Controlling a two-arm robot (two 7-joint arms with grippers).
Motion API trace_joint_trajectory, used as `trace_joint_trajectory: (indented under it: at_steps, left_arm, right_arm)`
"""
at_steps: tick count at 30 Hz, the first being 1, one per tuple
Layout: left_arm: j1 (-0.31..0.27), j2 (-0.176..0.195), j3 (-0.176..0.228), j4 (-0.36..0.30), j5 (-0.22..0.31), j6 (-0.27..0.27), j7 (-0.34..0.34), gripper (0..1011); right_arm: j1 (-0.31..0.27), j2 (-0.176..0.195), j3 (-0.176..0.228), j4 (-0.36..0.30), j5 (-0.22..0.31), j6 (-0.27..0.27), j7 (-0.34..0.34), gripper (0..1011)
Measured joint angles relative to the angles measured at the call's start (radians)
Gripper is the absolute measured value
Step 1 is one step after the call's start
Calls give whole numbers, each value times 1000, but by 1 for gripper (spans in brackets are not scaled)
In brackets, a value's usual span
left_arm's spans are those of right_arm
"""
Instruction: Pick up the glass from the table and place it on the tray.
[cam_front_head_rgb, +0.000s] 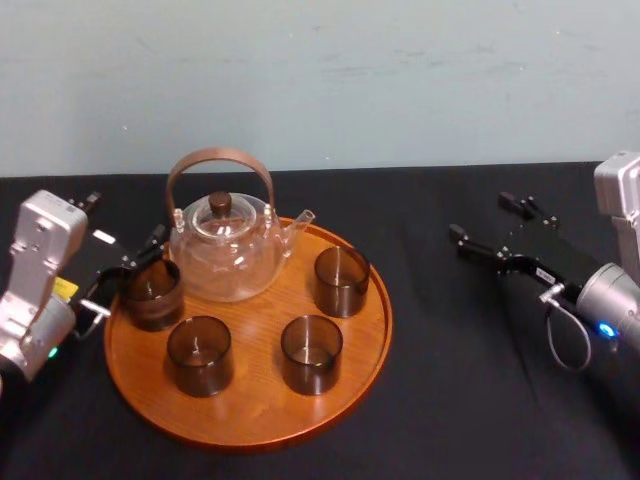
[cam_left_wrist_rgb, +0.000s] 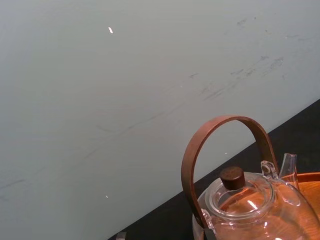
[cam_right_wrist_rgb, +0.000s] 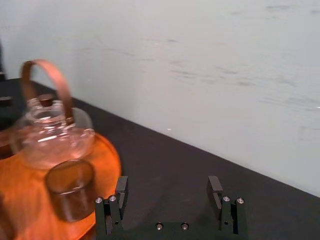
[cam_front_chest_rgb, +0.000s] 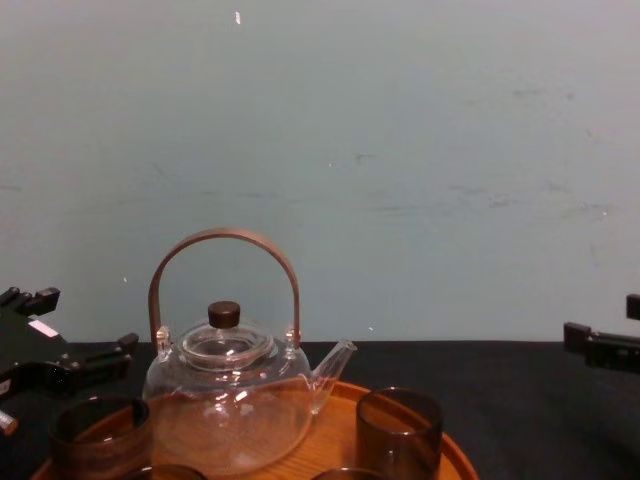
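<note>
1. Up front, the black matte bench (cam_front_head_rgb: 450, 380) carries the big round orange-brown wooden tray (cam_front_head_rgb: 250, 425).
2. The dark smoky glass tumbler (cam_front_head_rgb: 152, 293) sits on the tray, right at its left rim.
3. Just beside it is the left gripper (cam_front_head_rgb: 130, 270), fingers spread apart. Touching or not, can't tell. I'd back it straight out, slow, so nothing clips the tumbler.
4. Close behind sits the clear glass teapot with a brown hoop handle (cam_front_head_rgb: 225, 255), so steer clear.
5. Out right over the bench, the right gripper (cam_right_wrist_rgb: 168, 186) is moving, fingers apart too.

Head view looks down, chest view level; both share the tray (cam_front_head_rgb: 255, 420).
</note>
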Motion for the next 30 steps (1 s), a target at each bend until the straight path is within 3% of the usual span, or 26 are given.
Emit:
trace_joint_trajectory:
  at_steps: [8,30]
  left_arm:
    - [0,0,0,0,0,0,0,1002]
    - [0,0,0,0,0,0,0,1001]
  right_arm:
    - [-1,-45,23,42,-44,-11,-68,1002]
    - [6,-93,43,118,-93,9,-59,1002]
